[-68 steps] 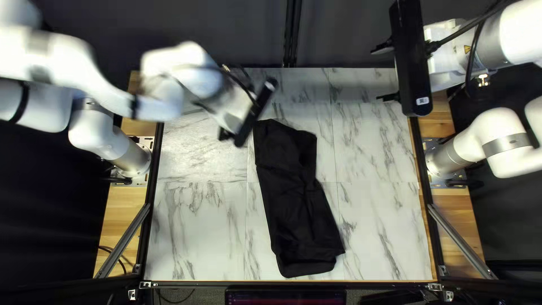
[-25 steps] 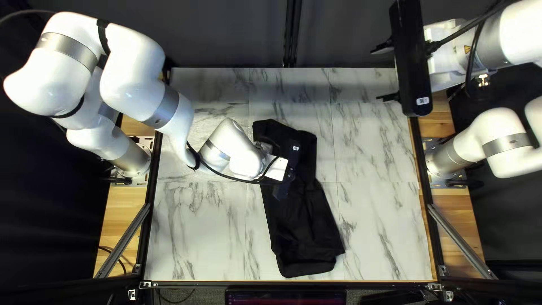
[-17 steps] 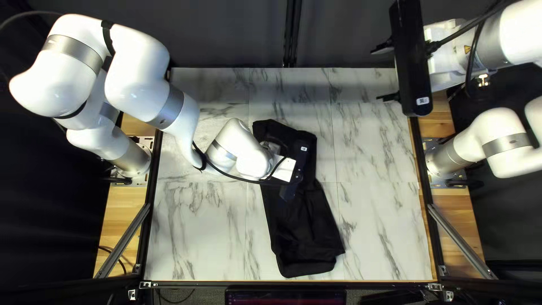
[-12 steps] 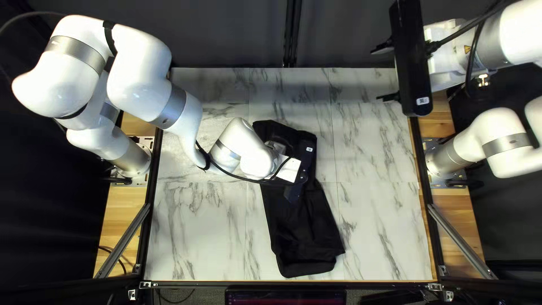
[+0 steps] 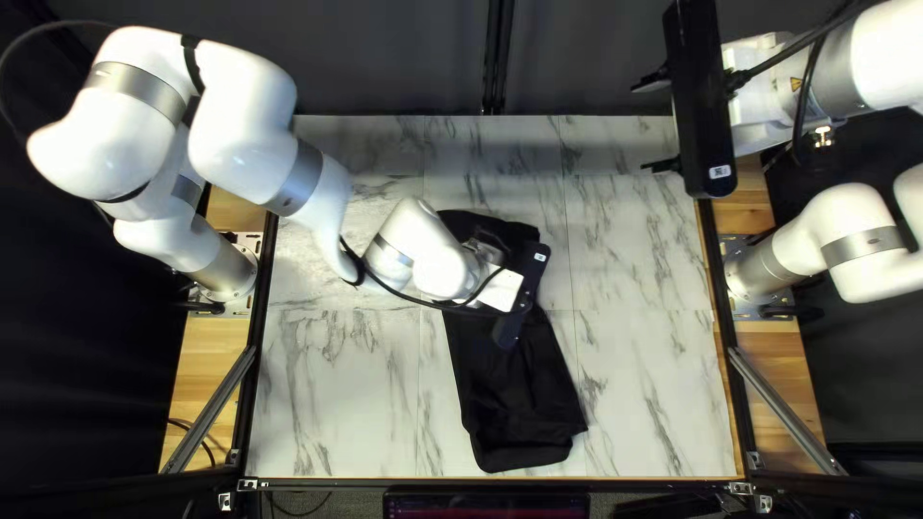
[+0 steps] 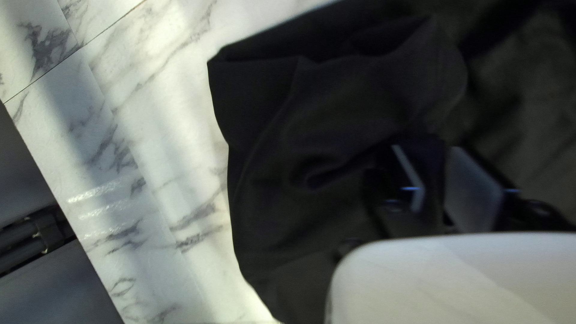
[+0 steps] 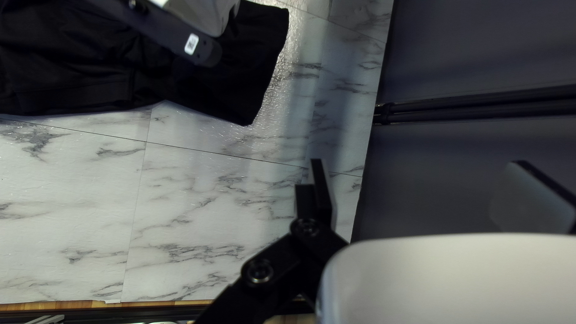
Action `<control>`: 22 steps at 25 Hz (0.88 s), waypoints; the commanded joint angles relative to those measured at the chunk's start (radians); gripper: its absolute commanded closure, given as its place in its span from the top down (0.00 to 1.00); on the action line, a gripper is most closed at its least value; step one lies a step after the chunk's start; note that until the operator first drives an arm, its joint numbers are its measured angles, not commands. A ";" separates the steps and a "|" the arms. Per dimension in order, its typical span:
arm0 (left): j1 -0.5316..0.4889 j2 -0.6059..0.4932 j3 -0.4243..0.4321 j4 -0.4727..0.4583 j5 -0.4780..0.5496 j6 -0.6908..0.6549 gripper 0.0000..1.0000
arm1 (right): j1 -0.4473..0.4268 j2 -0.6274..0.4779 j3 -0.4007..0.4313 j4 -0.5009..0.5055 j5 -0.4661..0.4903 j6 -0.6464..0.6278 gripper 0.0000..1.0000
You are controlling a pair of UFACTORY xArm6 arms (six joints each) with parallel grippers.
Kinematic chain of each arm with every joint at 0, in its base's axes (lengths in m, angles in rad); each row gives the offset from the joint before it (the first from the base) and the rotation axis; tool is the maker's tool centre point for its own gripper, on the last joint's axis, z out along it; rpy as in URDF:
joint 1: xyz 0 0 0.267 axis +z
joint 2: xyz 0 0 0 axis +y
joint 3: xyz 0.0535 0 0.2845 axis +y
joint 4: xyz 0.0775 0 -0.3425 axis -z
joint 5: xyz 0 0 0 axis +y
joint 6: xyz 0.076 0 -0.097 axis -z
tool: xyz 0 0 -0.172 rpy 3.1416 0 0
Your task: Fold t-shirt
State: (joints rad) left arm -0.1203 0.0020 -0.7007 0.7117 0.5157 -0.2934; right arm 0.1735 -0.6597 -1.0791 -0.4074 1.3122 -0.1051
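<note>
T-shirt (image 5: 514, 413) cloth, black and already narrowed to a long, loose strip, lies mid-table, running from the far part of the marble table (image 5: 654, 384) towards its near edge. My left arm (image 5: 245, 144) reaches over the strip's far half, while my right arm (image 5: 889, 58) is held back at the far right of the top left view. The right gripper (image 7: 420, 171) is spread wide with nothing in its grasp; the left gripper (image 6: 429, 153) looks clenched on a pinch of cloth. The step seems to be turning the far end over towards the near one. To do it well, I should check the pinch takes every layer, lift only slightly, and travel along the strip's length, because a sideways pull would skew it and a thin grip could slip. The strip's near end sits close to the table's near edge, so the fold should land short of that. Marble shows along both long sides, with more approach room on the left arm's side. The far hem looks uneven and wants squaring.
</note>
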 commanded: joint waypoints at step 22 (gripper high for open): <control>0.071 0.120 0.025 -0.178 -0.112 0.249 0.91 | 0.000 0.000 0.000 0.000 0.000 0.000 1.00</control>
State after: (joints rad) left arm -0.0458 0.1191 -0.6772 0.5338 0.4029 -0.0383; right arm 0.1735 -0.6597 -1.0791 -0.4074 1.3122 -0.1051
